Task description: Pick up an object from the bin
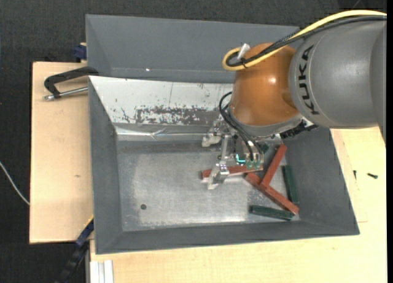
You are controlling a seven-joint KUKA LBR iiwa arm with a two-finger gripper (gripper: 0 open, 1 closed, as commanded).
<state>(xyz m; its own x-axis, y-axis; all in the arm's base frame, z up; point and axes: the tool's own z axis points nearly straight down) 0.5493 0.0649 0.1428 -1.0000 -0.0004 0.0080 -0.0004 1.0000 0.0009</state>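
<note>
Gripper: can't tell if open or shut. Nearest red stick lies at its fingers, long axis nearly level in view.

A grey robot arm reaches in from the upper right of the frame. At its wrist, right of centre, sits a rounded orange cover, with a yellow cable arching over it. Below the cover, the metal end effector points down and left, near the frame's centre.
</note>
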